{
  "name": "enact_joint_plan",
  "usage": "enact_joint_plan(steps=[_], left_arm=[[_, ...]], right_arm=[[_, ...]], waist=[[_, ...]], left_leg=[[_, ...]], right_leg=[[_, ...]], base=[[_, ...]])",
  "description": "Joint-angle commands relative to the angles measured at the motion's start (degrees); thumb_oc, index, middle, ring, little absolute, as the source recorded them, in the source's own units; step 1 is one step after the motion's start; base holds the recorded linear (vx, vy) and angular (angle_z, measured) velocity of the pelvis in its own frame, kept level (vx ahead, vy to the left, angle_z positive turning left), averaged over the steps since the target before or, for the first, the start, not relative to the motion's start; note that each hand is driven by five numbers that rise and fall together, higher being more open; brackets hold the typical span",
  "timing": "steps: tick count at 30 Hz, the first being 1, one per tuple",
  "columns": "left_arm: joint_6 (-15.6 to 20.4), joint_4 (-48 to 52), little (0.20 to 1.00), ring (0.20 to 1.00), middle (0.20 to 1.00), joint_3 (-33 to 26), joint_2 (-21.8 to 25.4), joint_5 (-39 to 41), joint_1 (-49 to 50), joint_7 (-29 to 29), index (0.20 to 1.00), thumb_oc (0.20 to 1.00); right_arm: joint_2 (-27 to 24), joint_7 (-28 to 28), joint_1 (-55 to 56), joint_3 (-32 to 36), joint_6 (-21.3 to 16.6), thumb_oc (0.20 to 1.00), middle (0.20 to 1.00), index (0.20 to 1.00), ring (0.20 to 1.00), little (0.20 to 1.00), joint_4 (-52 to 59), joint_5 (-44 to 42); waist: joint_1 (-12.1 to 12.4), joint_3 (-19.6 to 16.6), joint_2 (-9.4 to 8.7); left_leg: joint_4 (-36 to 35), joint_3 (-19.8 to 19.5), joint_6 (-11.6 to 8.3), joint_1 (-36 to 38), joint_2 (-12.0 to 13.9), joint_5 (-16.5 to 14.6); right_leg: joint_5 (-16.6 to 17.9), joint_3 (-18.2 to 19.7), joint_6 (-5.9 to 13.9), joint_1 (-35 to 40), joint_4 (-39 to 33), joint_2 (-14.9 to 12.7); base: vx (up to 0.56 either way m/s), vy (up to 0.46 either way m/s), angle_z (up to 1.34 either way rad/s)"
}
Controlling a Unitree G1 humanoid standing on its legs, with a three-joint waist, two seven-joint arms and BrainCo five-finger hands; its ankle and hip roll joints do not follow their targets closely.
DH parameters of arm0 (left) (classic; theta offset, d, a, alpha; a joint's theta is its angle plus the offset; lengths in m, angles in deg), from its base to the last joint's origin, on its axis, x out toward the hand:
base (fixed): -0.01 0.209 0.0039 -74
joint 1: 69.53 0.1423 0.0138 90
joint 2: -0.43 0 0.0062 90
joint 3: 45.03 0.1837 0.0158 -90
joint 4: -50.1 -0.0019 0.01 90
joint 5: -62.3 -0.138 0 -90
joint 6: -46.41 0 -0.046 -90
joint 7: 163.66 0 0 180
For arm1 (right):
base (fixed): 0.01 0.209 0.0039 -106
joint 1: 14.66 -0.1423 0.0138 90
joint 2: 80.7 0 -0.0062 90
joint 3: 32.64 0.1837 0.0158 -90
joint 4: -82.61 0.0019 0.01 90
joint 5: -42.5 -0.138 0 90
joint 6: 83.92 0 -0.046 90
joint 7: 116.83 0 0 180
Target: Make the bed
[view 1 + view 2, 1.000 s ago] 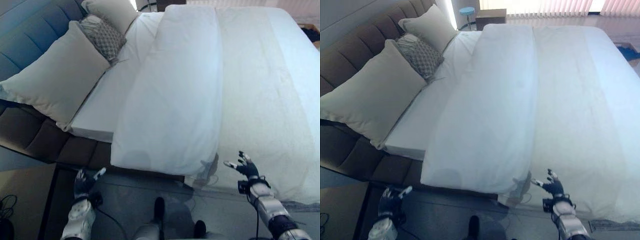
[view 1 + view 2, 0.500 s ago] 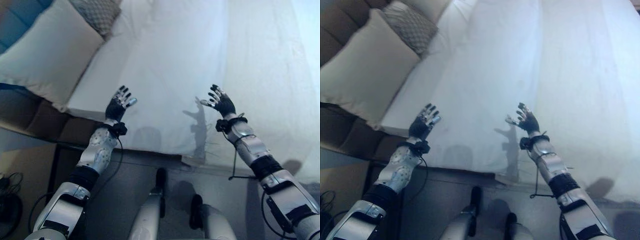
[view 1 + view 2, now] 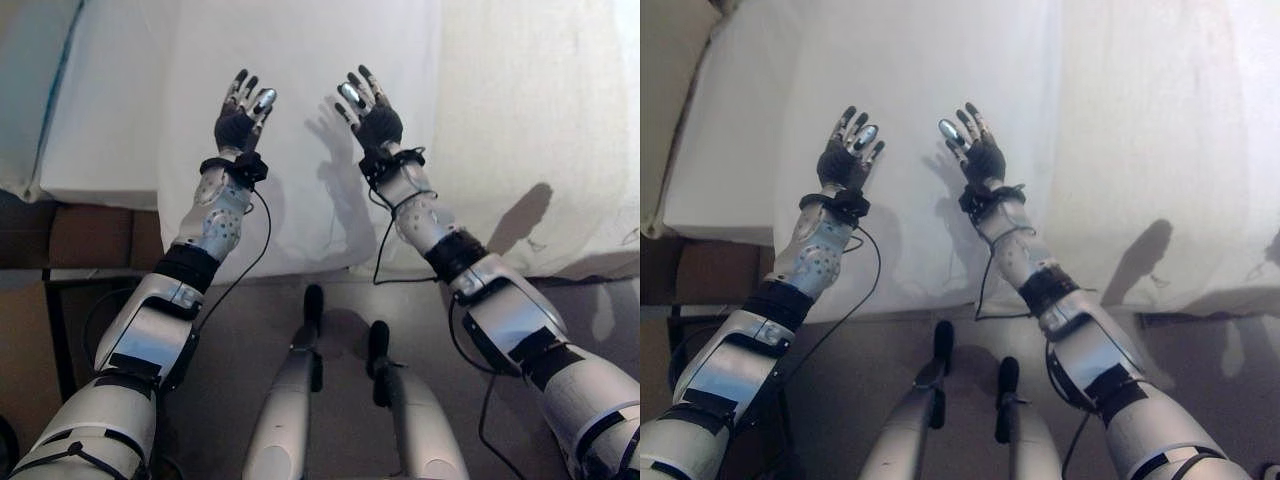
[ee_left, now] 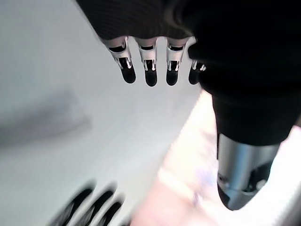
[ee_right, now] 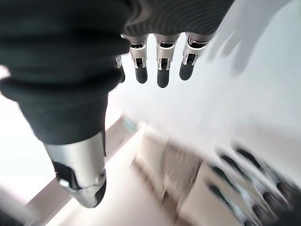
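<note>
A white duvet point(image 3: 300, 60) lies folded back along the near side of the bed, its lower edge hanging over the bedside. Right of the fold is a white textured cover point(image 3: 530, 120). Both of my arms reach forward over the duvet. My left hand point(image 3: 240, 112) is raised above it with fingers straight and spread, holding nothing. My right hand point(image 3: 368, 110) is beside it, a hand's width to the right, also with straight spread fingers and nothing in it. In the wrist views the left hand's fingers point(image 4: 150, 70) and the right hand's fingers point(image 5: 160, 70) stand straight above white cloth.
Bare white sheet point(image 3: 110, 110) shows left of the duvet. A pale pillow point(image 3: 25, 90) lies at the far left edge. The dark bed frame point(image 3: 90, 235) runs under the mattress, and grey floor point(image 3: 330, 300) lies below the bedside.
Both arms have stretched further forward over the duvet and the hands have come closer together. The camera has tilted down, so the headboard and most of the pillows have slid out of the picture.
</note>
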Motion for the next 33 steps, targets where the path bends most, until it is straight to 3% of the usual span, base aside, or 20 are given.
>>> enact_joint_plan(steps=[1,2,8,9,10,12,13,14,15,17,21,27,28,33], left_arm=[[2.2,-4.0,1.0,1.0,1.0,-3.0,0.7,-1.3,-7.9,-2.8,1.0,1.0],[1.9,-8.7,1.0,1.0,1.0,-3.8,0.6,-2.2,-9.2,-5.3,1.0,1.0],[0.4,-13.8,1.0,1.0,1.0,-5.1,0.1,-8.0,-7.7,-12.3,1.0,1.0],[0.1,-15.0,1.0,1.0,1.0,-5.7,0.1,-8.4,-6.8,-12.6,1.0,1.0],[-0.1,-15.0,1.0,1.0,1.0,-6.2,0.1,-9.1,-5.6,-13.2,1.0,1.0],[-1.3,-18.5,1.0,1.0,1.0,-8.0,0.3,-9.2,-3.3,-13.8,1.0,1.0],[-1.3,-18.6,1.0,1.0,1.0,-8.0,0.3,-9.2,-3.4,-13.7,1.0,1.0],[-1.7,-19.2,1.0,1.0,1.0,-9.0,0.8,-9.8,-0.9,-14.3,1.0,1.0],[-2.5,-20.0,1.0,1.0,1.0,-9.7,1.0,-10.3,1.2,-14.3,1.0,1.0],[-3.1,-20.6,1.0,1.0,1.0,-12.1,1.2,-10.4,6.3,-13.9,1.0,1.0],[-4.5,-23.1,1.0,1.0,1.0,-14.3,1.4,-9.9,10.2,-12.4,1.0,1.0],[-5.4,-26.5,1.0,1.0,1.0,-24.1,-0.3,-10.1,24.8,-10.2,1.0,1.0],[-5.3,-28.0,1.0,1.0,1.0,-28.2,-0.9,-10.2,30.4,-10.1,1.0,1.0],[-4.3,-29.4,1.0,1.0,1.0,-34.3,-2.9,-10.4,40.8,-11.4,1.0,1.0]], right_arm=[[0.1,2.5,-4.3,1.7,-1.2,1.0,1.0,1.0,1.0,1.0,-0.9,-1.3],[-0.4,4.6,-5.6,1.0,0.6,1.0,1.0,1.0,1.0,1.0,-6.7,-0.1],[-2.6,10.1,-5.9,0.4,4.4,1.0,1.0,1.0,1.0,1.0,-14.0,7.6],[-2.9,10.7,-5.5,0.7,5.1,1.0,1.0,1.0,1.0,1.0,-15.0,8.8],[-3.3,11.4,-5.1,1.0,5.6,1.0,1.0,1.0,1.0,1.0,-15.5,10.4],[-3.3,12.1,-3.5,1.8,6.5,1.0,1.0,1.0,1.0,1.0,-17.3,12.3],[-3.3,12.1,-3.5,1.8,6.6,1.0,1.0,1.0,1.0,1.0,-17.3,12.4],[-3.5,13.0,-1.7,2.6,7.8,1.0,1.0,1.0,1.0,1.0,-19.1,14.4],[-3.7,13.0,-0.3,3.0,8.6,1.0,1.0,1.0,1.0,1.0,-19.7,15.9],[-3.9,12.9,4.4,5.8,9.0,1.0,1.0,1.0,1.0,1.0,-19.7,17.3],[-4.0,12.1,8.7,7.7,9.8,1.0,1.0,1.0,1.0,1.0,-20.9,17.9],[-6.3,11.2,23.4,17.3,10.6,1.0,1.0,1.0,1.0,1.0,-24.3,19.4],[-7.2,11.5,29.9,22.2,10.4,1.0,1.0,1.0,1.0,1.0,-25.6,19.8],[-9.5,14.1,41.6,30.6,9.0,1.0,1.0,1.0,1.0,1.0,-26.6,20.7]], waist=[[1.0,1.3,-2.24],[1.2,1.6,-2.27],[1.8,1.6,-1.47],[1.9,1.6,-1.22],[1.9,1.6,-0.89],[2.1,1.6,-0.69],[2.0,1.6,-0.73],[2.3,1.6,-0.45],[2.2,1.6,-0.41],[2.2,1.6,-0.05],[1.9,1.6,-0.02],[1.4,1.6,0.67],[1.0,1.6,1.05],[-0.1,1.6,1.33]], left_leg=[[3.0,1.9,-2.97,-0.3,-2.9,-6.7],[4.3,1.8,-2.82,-3.9,-3.0,-6.3],[7.1,0.4,-3.17,-10.8,-3.8,-8.7],[7.3,0.8,-2.92,-12.6,-4.0,-7.2],[7.3,0.1,-3.16,-12.5,-4.1,-8.4],[7.3,0.4,-2.93,-14.1,-4.1,-7.0],[7.3,0.0,-3.2,-13.2,-4.1,-8.3],[7.1,0.2,-2.92,-14.6,-4.1,-6.8],[6.9,-0.3,-3.21,-13.7,-4.1,-8.0],[6.3,-0.1,-3.04,-14.9,-4.2,-6.1],[5.2,-0.3,-3.22,-14.3,-4.1,-5.7],[4.1,-0.5,-3.23,-12.3,-4.2,-5.5],[4.1,-0.5,-3.17,-11.5,-4.1,-5.4],[3.9,-0.6,-3.21,-8.2,-3.7,-5.1]], right_leg=[[7.4,1.4,4.72,4.1,-11.6,-2.9],[8.6,0.5,4.54,1.2,-11.6,-3.1],[8.1,0.5,4.69,-3.8,-11.9,-3.2],[9.1,0.0,4.38,-5.3,-11.9,-3.2],[7.9,0.4,4.51,-5.3,-11.6,-3.1],[8.7,-0.4,4.15,-7.0,-11.5,-3.1],[7.7,0.1,4.36,-6.2,-11.4,-3.0],[8.4,-1.0,4.04,-7.7,-11.3,-3.0],[7.3,-0.6,4.16,-7.1,-11.1,-3.0],[8.4,-1.7,3.88,-8.5,-11.1,-3.0],[8.2,-2.0,3.86,-8.4,-11.2,-3.0],[7.4,-2.6,3.63,-7.5,-10.4,-3.2],[7.0,-2.7,3.47,-7.3,-9.4,-3.1],[5.1,-2.8,3.01,-5.3,-6.3,-2.9]], base=[[0.03,-0.04,0.25],[0.11,-0.049,0.22],[0.04,-0.03,0.17],[0.05,-0.028,0.11],[-0.04,-0.012,0.09],[0.03,-0.015,0.06],[0.02,-0.022,0.06],[0.08,-0.038,0.08],[-0.05,-0.025,0.08],[-0.03,-0.008,0.09],[0.0,-0.002,0.06],[-0.02,-0.005,0.03],[-0.03,0.007,0.05],[-0.06,-0.02,0.0]])
